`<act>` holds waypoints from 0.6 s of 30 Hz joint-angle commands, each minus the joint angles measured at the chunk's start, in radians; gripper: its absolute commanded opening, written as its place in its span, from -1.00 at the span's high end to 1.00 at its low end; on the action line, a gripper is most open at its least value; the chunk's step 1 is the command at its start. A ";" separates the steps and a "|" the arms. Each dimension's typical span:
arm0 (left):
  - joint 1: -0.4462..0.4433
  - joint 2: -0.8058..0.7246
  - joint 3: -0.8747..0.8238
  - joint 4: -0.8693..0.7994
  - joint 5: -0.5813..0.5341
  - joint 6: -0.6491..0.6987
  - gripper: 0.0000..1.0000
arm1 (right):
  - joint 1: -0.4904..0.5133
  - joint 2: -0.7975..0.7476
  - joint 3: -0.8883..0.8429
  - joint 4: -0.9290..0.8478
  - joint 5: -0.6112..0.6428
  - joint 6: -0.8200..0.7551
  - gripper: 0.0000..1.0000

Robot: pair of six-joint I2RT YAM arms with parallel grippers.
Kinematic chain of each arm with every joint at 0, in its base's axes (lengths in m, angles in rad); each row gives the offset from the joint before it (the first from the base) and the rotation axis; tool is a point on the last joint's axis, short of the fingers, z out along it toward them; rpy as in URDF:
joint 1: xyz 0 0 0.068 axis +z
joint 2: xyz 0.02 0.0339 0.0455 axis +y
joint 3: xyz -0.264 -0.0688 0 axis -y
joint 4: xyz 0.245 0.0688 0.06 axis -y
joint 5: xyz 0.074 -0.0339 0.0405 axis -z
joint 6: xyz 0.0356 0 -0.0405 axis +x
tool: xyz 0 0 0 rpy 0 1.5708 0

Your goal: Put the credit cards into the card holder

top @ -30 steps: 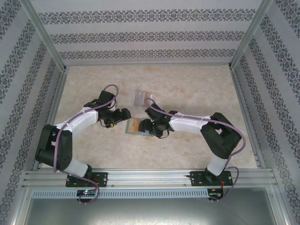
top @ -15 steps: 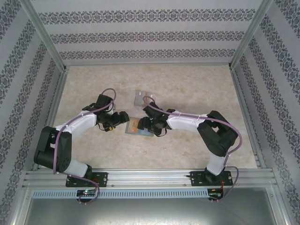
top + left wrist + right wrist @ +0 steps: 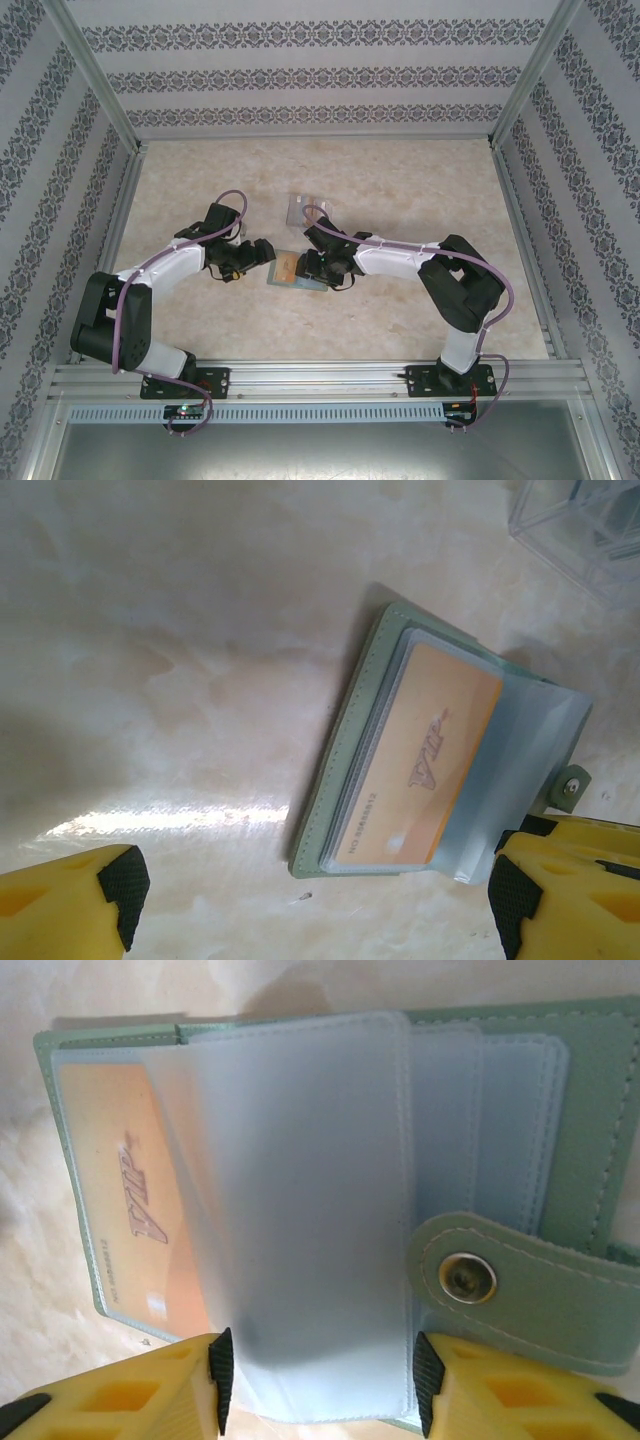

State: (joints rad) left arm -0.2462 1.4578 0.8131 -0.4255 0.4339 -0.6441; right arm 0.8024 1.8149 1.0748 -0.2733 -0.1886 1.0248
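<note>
Possibly the right jaws, half-closed astride the floppy sleeve (image 3: pixel 300 1210), hold unclear, will crumple it; left jaws gape wide.

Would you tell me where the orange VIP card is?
In the top view the orange VIP card lies inside the open green card holder at table centre, near the clear box.

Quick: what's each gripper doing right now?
Left gripper: open, holding nothing.
Right gripper: straddling the clear sleeve of the wallet; whether it grips it cannot be told.
</note>
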 commanded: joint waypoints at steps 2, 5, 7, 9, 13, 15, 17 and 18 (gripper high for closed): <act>0.013 -0.029 -0.015 0.022 -0.006 -0.011 -0.80 | 0.000 -0.007 0.017 -0.012 -0.001 -0.034 0.07; 0.014 -0.030 -0.007 0.008 -0.013 -0.003 -0.80 | 0.000 -0.023 0.014 -0.013 0.012 -0.047 0.14; 0.013 -0.032 -0.002 -0.002 -0.017 -0.004 -0.80 | 0.000 -0.028 0.018 -0.018 0.013 -0.050 0.17; 0.013 -0.037 -0.009 0.010 -0.016 -0.009 -0.80 | 0.000 -0.034 0.020 -0.018 0.015 -0.058 0.17; 0.013 -0.029 -0.002 0.002 -0.016 -0.007 -0.80 | -0.005 -0.034 0.021 -0.015 0.022 -0.074 0.14; 0.013 -0.033 -0.011 0.015 -0.012 -0.014 -0.80 | -0.008 -0.034 0.019 0.003 0.006 -0.076 0.12; 0.014 -0.026 -0.008 0.012 -0.014 -0.008 -0.80 | -0.008 -0.038 0.017 0.018 0.005 -0.079 0.11; 0.013 -0.020 -0.003 0.005 -0.016 -0.004 -0.80 | -0.007 -0.039 0.018 0.023 0.003 -0.080 0.10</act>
State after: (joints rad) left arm -0.2462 1.4464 0.8097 -0.4244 0.4328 -0.6445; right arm 0.8005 1.8126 1.0760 -0.2699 -0.1883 0.9653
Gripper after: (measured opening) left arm 0.900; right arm 0.446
